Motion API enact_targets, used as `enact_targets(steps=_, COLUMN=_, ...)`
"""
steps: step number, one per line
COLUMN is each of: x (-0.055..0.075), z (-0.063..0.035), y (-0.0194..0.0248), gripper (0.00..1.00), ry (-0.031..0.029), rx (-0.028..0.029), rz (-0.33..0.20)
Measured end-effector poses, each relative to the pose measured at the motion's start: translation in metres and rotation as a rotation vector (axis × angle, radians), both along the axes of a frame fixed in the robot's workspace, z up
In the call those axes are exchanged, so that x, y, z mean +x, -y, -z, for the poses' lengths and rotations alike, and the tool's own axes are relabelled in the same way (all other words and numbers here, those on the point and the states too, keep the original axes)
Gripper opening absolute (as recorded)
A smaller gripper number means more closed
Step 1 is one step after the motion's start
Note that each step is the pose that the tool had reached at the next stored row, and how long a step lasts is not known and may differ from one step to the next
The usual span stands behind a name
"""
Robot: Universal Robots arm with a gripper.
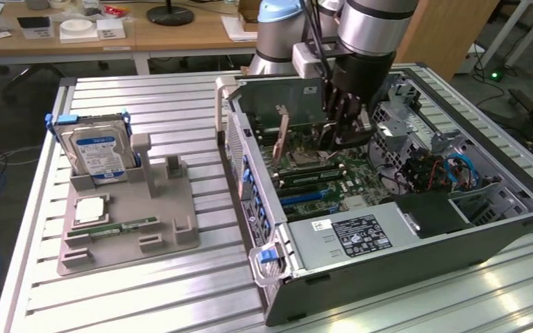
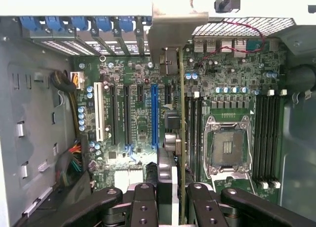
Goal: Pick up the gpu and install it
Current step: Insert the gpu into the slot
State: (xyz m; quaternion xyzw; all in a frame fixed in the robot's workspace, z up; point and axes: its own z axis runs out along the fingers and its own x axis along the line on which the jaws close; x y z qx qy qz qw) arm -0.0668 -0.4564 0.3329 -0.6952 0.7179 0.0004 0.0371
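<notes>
Black gripper (image 2: 173,195) fingers (image 2: 144,207) are pinching thin dark-green circuit-card gpu (image 1: 280,100) near long blue motherboard slot (image 2: 154,113); any tilting is probably risking a missed seating.

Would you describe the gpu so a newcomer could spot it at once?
Find the open grey computer case on the exterior view's right. Over its green motherboard, the black gripper holds the gpu, a dark green card on edge. It alone hangs unplugged, with a silvery end bracket.

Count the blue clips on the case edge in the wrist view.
5 clips, side by side in one row along the case edge by the card slots. The gpu bracket beside the last may hide more.
</notes>
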Motion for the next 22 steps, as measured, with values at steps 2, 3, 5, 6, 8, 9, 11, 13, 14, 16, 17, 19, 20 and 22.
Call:
enact_targets(steps=2, x=0.000, z=0.0018, y=0.0000, gripper=0.28, ry=-0.0001, rx=0.0000, rz=0.000)
enact_targets(steps=3, x=0.000, z=0.0034, y=0.0000, gripper=0.28, ry=-0.0001, rx=0.0000, rz=0.000)
enact_targets(steps=5, x=0.000, z=0.0070, y=0.0001, gripper=0.28, ry=-0.0001, rx=0.0001, rz=0.000)
enact_targets(steps=6, x=0.000, z=0.0087, y=0.0003, gripper=0.28, ry=-0.0001, rx=-0.0001, rz=0.000)
enact_targets(steps=8, x=0.000, z=0.0125, y=0.0006, gripper=0.28, ry=0.0000, rx=-0.0001, rz=0.000)
enact_targets(steps=9, x=-0.001, z=0.0143, y=0.0006, gripper=0.28, ry=0.0000, rx=-0.0001, rz=0.000)
enact_targets(steps=11, x=-0.001, z=0.0179, y=0.0006, gripper=0.28, ry=0.0000, rx=0.0000, rz=0.000)
enact_targets(steps=13, x=-0.001, z=0.0212, y=0.0006, gripper=0.28, ry=-0.0001, rx=0.0002, rz=0.000)
enact_targets(steps=14, x=-0.001, z=0.0223, y=0.0006, gripper=0.28, ry=-0.0001, rx=0.0001, rz=0.000)
enact_targets(steps=16, x=-0.001, z=0.0232, y=0.0007, gripper=0.28, ry=-0.0002, rx=0.0000, rz=0.000)
enact_targets(steps=17, x=-0.001, z=0.0234, y=0.0007, gripper=0.28, ry=-0.0002, rx=0.0000, rz=0.000)
enact_targets(steps=19, x=-0.001, z=0.0249, y=0.0006, gripper=0.28, ry=-0.0003, rx=0.0003, rz=0.000)
enact_targets(steps=20, x=-0.001, z=0.0260, y=0.0007, gripper=0.28, ry=-0.0005, rx=0.0003, rz=0.000)
enact_targets(steps=22, x=-0.001, z=0.0281, y=0.0007, gripper=0.28, ry=-0.0007, rx=0.0000, rz=0.000)
